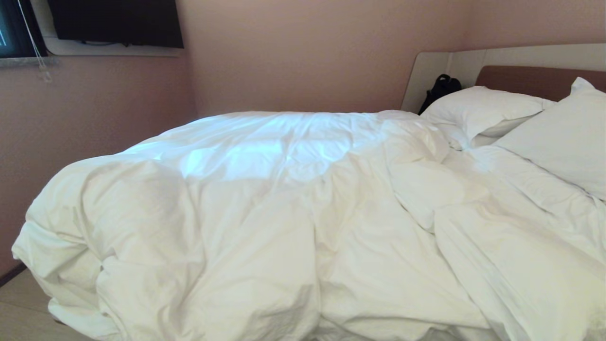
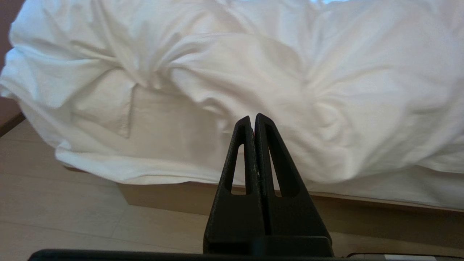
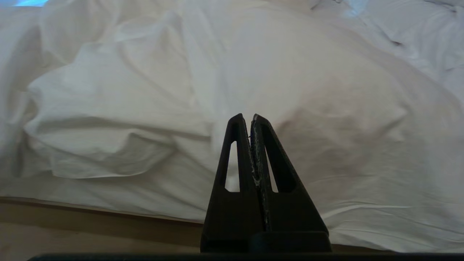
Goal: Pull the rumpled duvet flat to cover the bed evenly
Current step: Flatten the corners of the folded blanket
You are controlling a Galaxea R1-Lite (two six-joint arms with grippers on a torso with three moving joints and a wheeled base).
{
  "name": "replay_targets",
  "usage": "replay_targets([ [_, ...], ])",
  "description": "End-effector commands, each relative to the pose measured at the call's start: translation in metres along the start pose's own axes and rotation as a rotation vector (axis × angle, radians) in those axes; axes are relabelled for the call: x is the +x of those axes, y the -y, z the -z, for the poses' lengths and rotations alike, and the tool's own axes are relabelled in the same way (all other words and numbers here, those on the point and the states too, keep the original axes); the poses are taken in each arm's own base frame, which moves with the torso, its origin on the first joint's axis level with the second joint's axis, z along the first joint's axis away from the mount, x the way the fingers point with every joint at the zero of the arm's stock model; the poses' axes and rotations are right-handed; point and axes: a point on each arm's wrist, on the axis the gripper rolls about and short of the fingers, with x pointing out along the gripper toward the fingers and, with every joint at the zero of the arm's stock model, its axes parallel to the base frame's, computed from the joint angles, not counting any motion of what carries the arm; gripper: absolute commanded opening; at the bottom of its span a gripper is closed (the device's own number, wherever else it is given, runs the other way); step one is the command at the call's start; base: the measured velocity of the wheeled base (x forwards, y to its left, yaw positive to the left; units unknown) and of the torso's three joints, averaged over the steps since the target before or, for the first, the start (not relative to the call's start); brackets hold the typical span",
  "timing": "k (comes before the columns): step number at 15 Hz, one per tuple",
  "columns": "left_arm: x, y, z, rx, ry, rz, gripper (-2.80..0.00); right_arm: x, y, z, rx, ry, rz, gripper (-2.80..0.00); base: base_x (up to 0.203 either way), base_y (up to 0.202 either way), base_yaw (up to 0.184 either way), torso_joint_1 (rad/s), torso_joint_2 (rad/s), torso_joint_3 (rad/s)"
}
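Bedroom, bed (image 1: 535, 78) with headboard, pillows (image 1: 478, 111), wall-mounted television (image 1: 116, 21)

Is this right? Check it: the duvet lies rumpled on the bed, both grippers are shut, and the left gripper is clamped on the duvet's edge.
Not quite. The left gripper holds nothing: the left wrist view shows it shut and empty, short of the duvet. The rest stands: the duvet lies rumpled on the bed, and the right gripper is shut too.

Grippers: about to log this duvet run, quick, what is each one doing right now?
Left gripper: closed, holding nothing, short of the duvet.
Right gripper: closed, holding nothing, also short of the duvet.
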Motion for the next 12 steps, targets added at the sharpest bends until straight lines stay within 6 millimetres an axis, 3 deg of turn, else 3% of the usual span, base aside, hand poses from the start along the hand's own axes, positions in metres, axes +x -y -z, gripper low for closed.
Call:
replay_targets([
  [1,0.0000,0.0000,0.0000,0.000,-0.001,-0.001,-2.80,0.0001,0.0000,0.0000,-0.001,-0.002,-0.001,-2.80,0.000,-0.192,0.000,0.002,0.00,0.006],
  [6,0.0000,0.0000,0.0000,-0.002,-0.001,0.001,-2.80,0.0001,0.0000,0.0000,-0.001,-0.002,-0.001,-2.80,0.000,-0.150,-0.001,0.002,0.00,0.001],
  [12,0.0002,0.0000,0.0004,-0.005,-0.003,0.000,-2.80,0.0001,0.0000,0.0000,-0.001,-0.002,-0.001,-2.80,0.000,0.000,0.000,0.000,0.00,0.000],
])
